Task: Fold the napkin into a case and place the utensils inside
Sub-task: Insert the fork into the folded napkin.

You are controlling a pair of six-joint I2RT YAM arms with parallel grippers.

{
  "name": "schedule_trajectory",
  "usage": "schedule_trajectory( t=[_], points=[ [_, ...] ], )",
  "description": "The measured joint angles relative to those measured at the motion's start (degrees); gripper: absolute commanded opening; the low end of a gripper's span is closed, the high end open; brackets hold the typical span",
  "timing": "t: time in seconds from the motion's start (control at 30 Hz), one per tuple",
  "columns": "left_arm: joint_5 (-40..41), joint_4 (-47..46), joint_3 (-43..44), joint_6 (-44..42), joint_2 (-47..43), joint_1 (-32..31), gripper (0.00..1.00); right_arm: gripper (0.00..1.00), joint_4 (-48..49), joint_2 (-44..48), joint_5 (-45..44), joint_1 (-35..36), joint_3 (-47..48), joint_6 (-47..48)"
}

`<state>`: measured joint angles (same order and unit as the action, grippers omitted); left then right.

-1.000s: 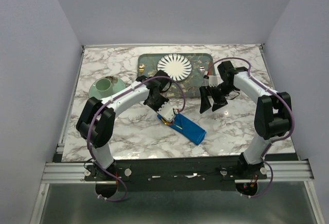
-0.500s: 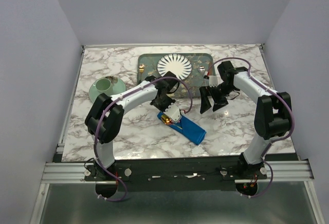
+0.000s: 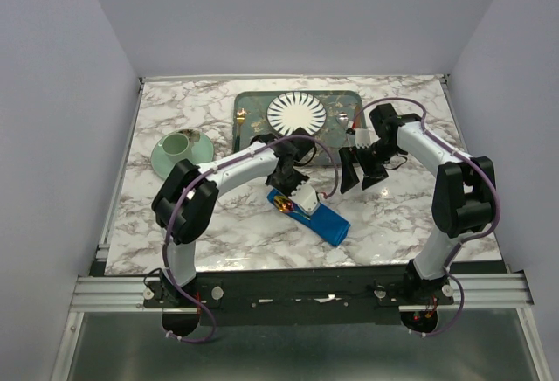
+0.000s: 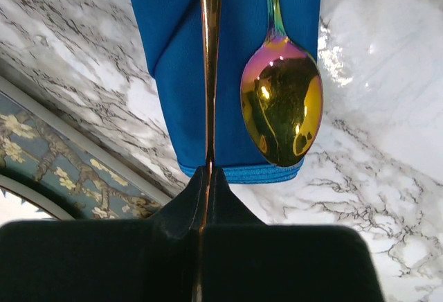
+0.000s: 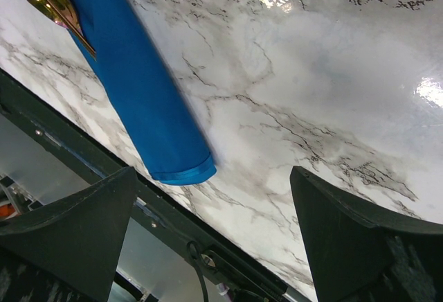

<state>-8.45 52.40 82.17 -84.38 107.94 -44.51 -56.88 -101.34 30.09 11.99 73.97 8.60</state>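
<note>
Left pincer (image 4: pixel 206 181) is closed on the fork (image 4: pixel 210 73), which is gripped by its thin copper stem. The stem is laid lengthwise over the case (image 4: pixel 176 59). The spoon (image 4: pixel 282 108) is placed just beside it, bowl resting on the case's far-left end. The case is found near the middle of the table (image 3: pixel 218 224), slanted toward the near right. Right pincer (image 5: pixel 213 170) is spread wide, empty, above bare marble right of the case. Tray (image 3: pixel 341 106) and plate (image 3: pixel 297 113) are noted farther back.
</note>
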Motion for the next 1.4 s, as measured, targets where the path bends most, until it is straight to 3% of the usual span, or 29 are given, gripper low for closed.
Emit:
schedule_trajectory(
  t=[1.4],
  points=[
    [-7.1,-0.3,4.6,11.6,4.5,-7.4,0.0,1.0,0.0,0.6,-0.3,0.0,-0.9,0.0]
  ],
)
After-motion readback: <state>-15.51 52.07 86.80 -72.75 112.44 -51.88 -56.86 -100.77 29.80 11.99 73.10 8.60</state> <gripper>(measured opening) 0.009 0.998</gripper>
